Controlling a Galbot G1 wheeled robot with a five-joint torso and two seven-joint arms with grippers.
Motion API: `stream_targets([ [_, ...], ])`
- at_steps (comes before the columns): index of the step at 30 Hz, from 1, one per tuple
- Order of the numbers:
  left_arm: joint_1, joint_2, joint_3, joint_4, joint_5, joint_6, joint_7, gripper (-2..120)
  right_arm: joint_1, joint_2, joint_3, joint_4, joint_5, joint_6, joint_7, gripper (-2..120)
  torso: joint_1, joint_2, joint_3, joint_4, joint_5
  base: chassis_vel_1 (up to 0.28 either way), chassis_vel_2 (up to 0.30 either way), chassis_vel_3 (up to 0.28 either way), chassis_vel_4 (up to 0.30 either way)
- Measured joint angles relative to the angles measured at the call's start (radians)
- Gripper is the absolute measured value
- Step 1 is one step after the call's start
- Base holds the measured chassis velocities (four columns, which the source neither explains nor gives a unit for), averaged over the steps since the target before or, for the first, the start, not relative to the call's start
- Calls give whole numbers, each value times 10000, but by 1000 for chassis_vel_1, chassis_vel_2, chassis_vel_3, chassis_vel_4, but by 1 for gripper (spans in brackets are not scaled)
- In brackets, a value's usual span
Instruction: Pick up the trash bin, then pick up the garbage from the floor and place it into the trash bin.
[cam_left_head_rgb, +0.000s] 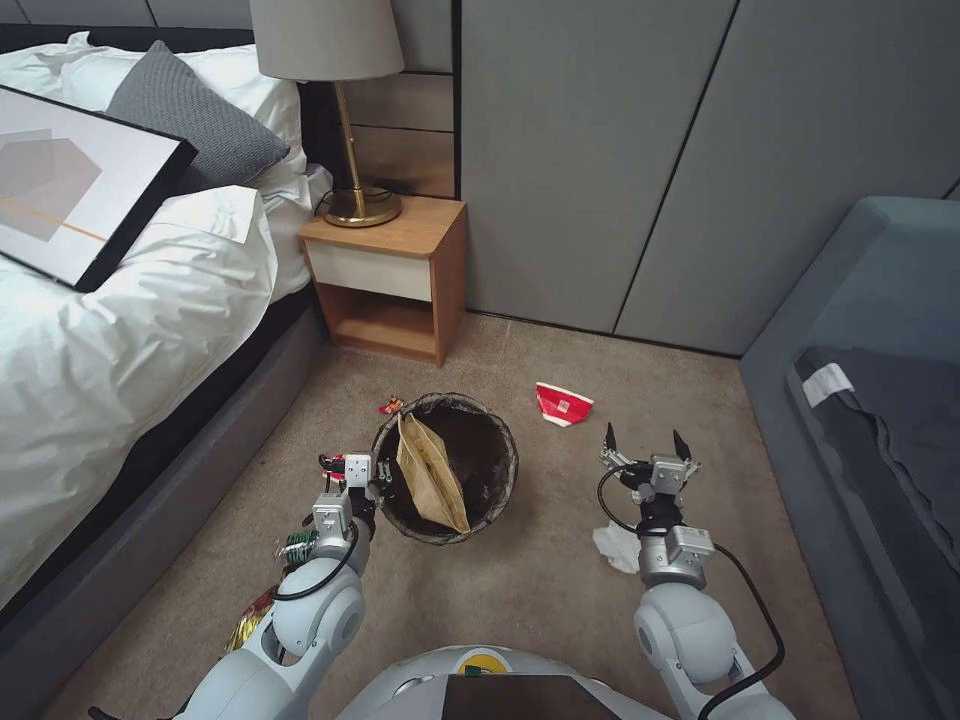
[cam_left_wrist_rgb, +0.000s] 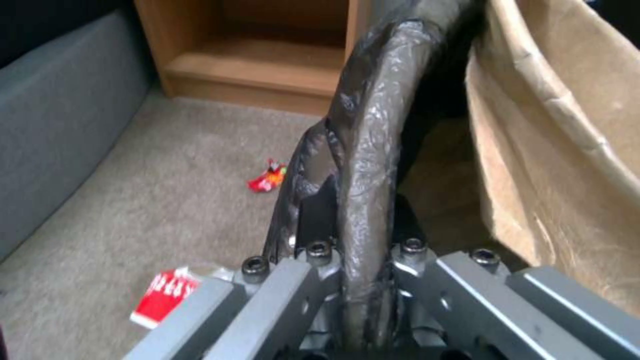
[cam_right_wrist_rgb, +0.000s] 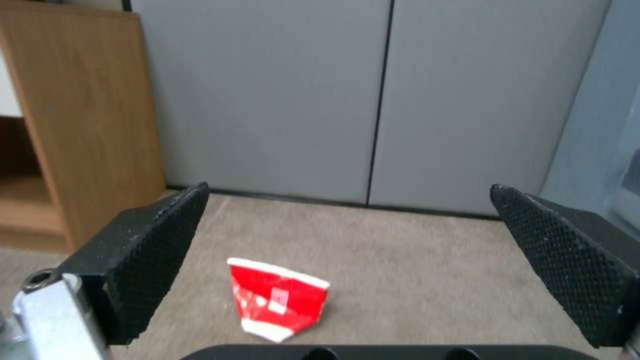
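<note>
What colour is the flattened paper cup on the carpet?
Red with white edges; the paper cup shows best in the right wrist view.

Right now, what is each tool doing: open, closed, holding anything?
Left tool: closed on the trash bin's lined rim, brown paper bag inside it.
Right tool: open, empty, facing the red paper cup.

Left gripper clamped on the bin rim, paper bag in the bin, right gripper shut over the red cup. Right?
Not quite: the right gripper is open, its fingers spread wide with the red cup lying on the carpet between and beyond them, as the right wrist view shows. The left gripper does clamp the bin rim, and the paper bag is inside.
</note>
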Motion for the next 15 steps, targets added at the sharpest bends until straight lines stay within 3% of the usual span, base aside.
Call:
stream_targets([
  [15,99,72,-67,-94,-31,-53,40,0,-104,64,-20,243,-48,-316,316,100,-4,1,-5,0,-3,1,-3,-12,12],
])
